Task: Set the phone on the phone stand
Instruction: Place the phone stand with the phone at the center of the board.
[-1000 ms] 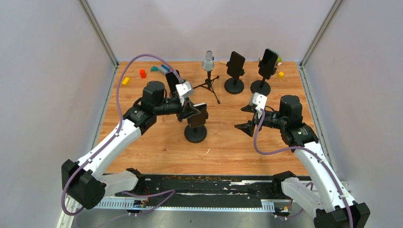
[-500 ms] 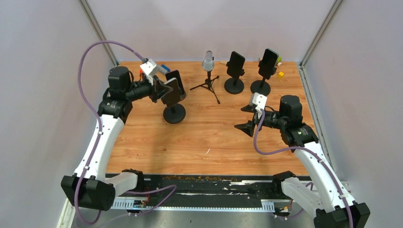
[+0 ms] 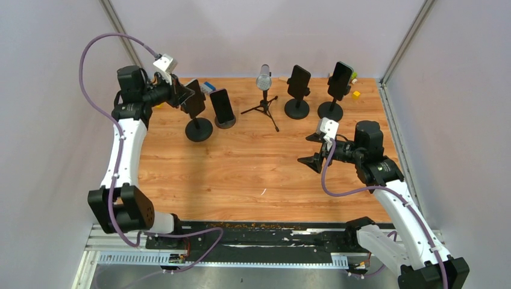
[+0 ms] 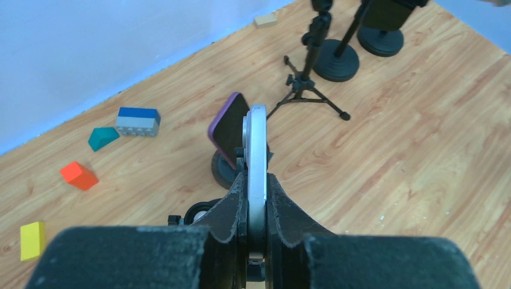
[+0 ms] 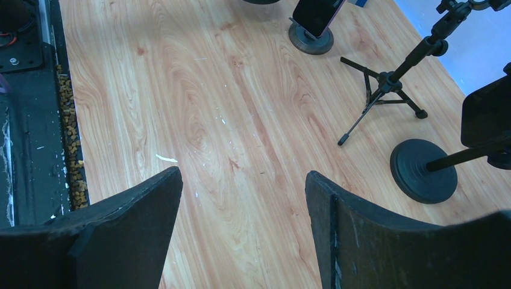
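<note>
Gripping the phone [image 4: 257,141] across its thin body, the left tool [image 4: 256,179] is closed tight on it at the far left of the tabletop [image 3: 265,174]. The phone's long axis stands near upright, and the stand [image 3: 199,128] has its round base directly below it, so the left arm is the working arm. The right tool [image 3: 309,149] hangs wide and empty, well apart on the right. Whether the phone is seated in the stand's cradle cannot be determined: the tool body hides that joint in the wrist view. A purple-cased phone [image 4: 226,129] stands just beside.
</note>
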### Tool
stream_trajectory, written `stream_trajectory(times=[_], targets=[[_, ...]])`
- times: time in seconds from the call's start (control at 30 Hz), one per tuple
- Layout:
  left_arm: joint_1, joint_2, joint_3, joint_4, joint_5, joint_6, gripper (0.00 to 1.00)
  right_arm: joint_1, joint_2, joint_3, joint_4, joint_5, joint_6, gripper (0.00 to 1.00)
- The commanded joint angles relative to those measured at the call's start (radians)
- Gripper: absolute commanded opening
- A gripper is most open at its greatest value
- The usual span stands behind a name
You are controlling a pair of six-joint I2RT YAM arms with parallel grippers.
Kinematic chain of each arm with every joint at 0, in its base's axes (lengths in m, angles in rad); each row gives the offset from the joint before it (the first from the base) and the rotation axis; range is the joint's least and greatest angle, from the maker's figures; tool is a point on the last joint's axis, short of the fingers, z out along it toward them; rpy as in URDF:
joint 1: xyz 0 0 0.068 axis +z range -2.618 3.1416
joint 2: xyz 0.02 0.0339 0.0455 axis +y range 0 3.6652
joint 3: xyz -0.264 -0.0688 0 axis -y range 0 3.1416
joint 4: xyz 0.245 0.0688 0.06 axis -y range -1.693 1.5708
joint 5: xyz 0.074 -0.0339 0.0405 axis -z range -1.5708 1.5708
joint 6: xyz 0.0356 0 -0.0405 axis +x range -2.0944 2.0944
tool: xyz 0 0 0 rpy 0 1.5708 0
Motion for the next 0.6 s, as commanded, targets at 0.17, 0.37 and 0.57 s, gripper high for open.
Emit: stream_trajectory(times=[0.17,0.37,0.57], targets=[[0.092,0.181,0.125,0.307,0.066,-0.023,0.00,-0.004,0.003,0.011,0.008,0.011,-0.025,0.76],[0.101,0.280,0.170,0.334,0.089,0.006,0.00,-0.004,0.009,0.011,0.009,0.023,-0.028,0.76],[0.102,0.332,0.198,0.339,0.112,0.030,0.00,-0.003,0.017,0.011,0.009,0.030,-0.030,0.76]])
